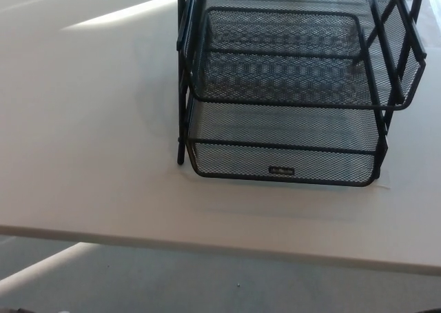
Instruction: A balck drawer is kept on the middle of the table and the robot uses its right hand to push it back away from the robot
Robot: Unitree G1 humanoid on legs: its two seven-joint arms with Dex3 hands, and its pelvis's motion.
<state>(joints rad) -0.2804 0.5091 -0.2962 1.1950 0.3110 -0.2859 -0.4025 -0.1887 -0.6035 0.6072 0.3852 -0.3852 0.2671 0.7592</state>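
A black mesh drawer rack [289,92] stands on the white desk [89,140]. It has trays stacked one over the other. The bottom tray [282,158] sticks out toward the near edge of the desk and has a small label [280,169] on its front. Below the desk edge is the grey floor [172,285]. No robot hand shows, so nothing can be said about the fingers.

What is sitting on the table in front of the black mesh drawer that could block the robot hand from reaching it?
Nothing visible. The table between its near edge and the front of the black mesh drawer is bare. No robot hand shows in the picture. The table behind the drawer is out of frame, so the push path cannot be judged.
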